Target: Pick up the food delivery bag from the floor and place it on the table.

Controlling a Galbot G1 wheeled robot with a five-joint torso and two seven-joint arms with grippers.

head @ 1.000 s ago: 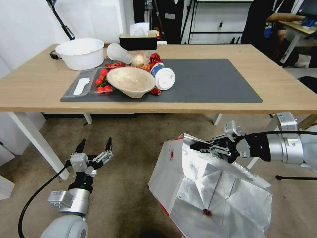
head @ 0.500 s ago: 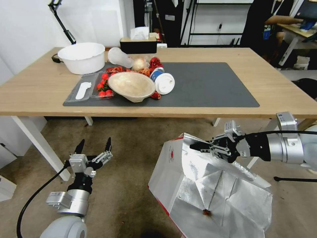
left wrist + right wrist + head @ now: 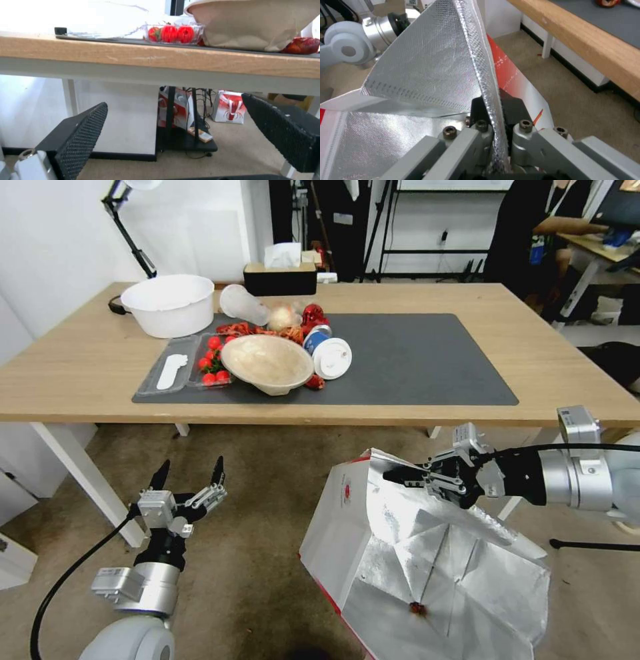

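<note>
- Table and everything on it sit lower in the head view than one second ago, with more of the far room showing; arms and bag keep their places in that view, so the camera has moved with the robot, not the things.
- Wide light-wood table on white legs (image 3: 87,373), dark grey mat (image 3: 413,360) on top; right half of the mat bare, left half crowded.
- Large white paper food delivery bag with red side panels and silver foil lining (image 3: 427,560): near right, below the table's near edge, mouth tipped open toward the camera, small red round logo on its left face. Whether its base touches the carpet, cannot tell.
- Right gripper (image 3: 399,476): clamped on the bag's upper rim; the right wrist view shows the foil edge pinched between the two fingers (image 3: 511,110).
- Left gripper (image 3: 191,472): near left, just below tabletop height, fingers spread wide, holding nothing, idle.
- White plastic tub (image 3: 168,304), beige paper bowl (image 3: 267,363), tipped white-lidded cup (image 3: 331,357), clear tray of red fruit (image 3: 210,367) on the table's left.
- Judgement: lift stage. Rim grip is thin, so raise slowly, get the bag's base above the table edge before moving far, and aim for the bare right of the mat, away from the bowl and cup.
</note>
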